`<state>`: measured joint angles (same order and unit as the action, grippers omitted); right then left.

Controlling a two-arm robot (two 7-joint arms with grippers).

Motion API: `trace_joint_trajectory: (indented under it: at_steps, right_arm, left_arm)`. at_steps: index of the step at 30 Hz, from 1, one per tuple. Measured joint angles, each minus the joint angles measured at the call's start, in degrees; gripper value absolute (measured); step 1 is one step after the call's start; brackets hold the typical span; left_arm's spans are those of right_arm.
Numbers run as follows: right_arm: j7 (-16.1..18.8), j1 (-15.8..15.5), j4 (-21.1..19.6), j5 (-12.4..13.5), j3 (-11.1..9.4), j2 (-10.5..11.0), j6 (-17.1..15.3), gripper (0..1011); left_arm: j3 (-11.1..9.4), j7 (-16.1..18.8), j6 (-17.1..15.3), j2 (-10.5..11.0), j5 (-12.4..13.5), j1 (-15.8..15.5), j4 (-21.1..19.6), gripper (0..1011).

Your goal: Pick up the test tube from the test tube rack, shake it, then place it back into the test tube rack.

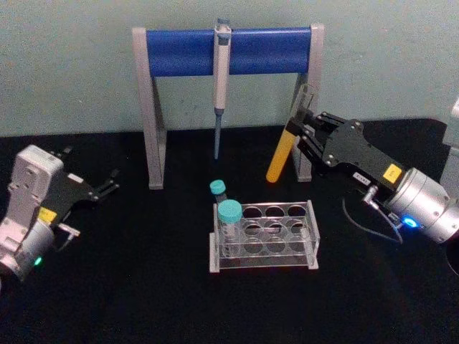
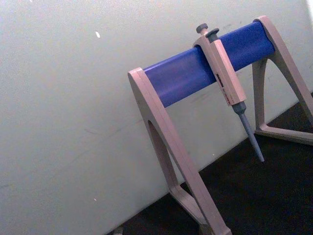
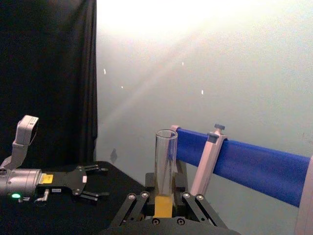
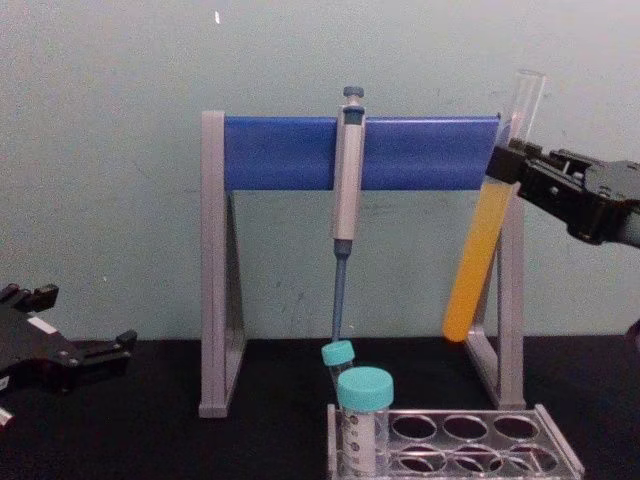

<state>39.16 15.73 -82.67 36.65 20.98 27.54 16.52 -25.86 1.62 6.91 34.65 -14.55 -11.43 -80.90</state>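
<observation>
The right gripper (image 1: 295, 129) is holding the test tube (image 1: 281, 158) in the air above the black bench (image 1: 143, 287), at about 1 o'clock from the test tube rack (image 1: 310, 215) in the head view. Its fingers are pinching the glass at about mid-length, just above the orange-yellow liquid that fills the lower half. The tube is leaning, with its open mouth toward 1 o'clock and its rounded bottom toward 7 o'clock, and it is hanging just in front of the right leg of the grey-and-blue pipette stand (image 1: 229, 50), where a pipette (image 1: 221, 79) is hanging from the bar.

The clear rack is sitting on the bench well below the tube. Two teal-capped tubes (image 1: 229, 215) are standing at its 9 o'clock end, and the other holes are showing open. The left gripper (image 3: 103, 182) is resting idle out at 9 o'clock from the rack, its fingers spread and holding nothing.

The pick-up is looking done, so this is most likely the shaking step, with the return not yet made. Because the tube has no cap, any shaking is calling for small, controlled swings. The return is then calling for bringing the tube upright, carrying it toward 7 o'clock over a free hole, and lowering it straight before the fingers let go
</observation>
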Motion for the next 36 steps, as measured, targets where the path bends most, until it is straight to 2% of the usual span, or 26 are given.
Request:
trace_joint_trajectory:
  at_steps: [17, 23, 26, 31, 36]
  right_arm:
    - [0.67, -0.05, 0.41, -2.91, -0.54, -1.33, 2.22, 224]
    - [3.74, 0.38, 0.71, -2.12, -0.17, -1.07, 2.85, 224]
    - [5.8, 0.49, 0.7, -1.03, 0.07, -0.4, 2.86, 224]
    - [11.0, 0.31, -0.41, 2.59, 0.51, 2.87, 1.03, 224]
    - [12.52, -0.31, -1.39, 4.38, 0.39, 5.83, -0.69, 224]
  left_arm:
    - [0.0, 0.0, 0.0, 0.0, 0.0, 0.0, 0.0, 1001]
    - [0.0, 0.0, 0.0, 0.0, 0.0, 0.0, 0.0, 1002]
    - [0.0, 0.0, 0.0, 0.0, 0.0, 0.0, 0.0, 1001]
    - [0.0, 0.0, 0.0, 0.0, 0.0, 0.0, 0.0, 1001]
    - [0.0, 0.0, 0.0, 0.0, 0.0, 0.0, 0.0, 1002]
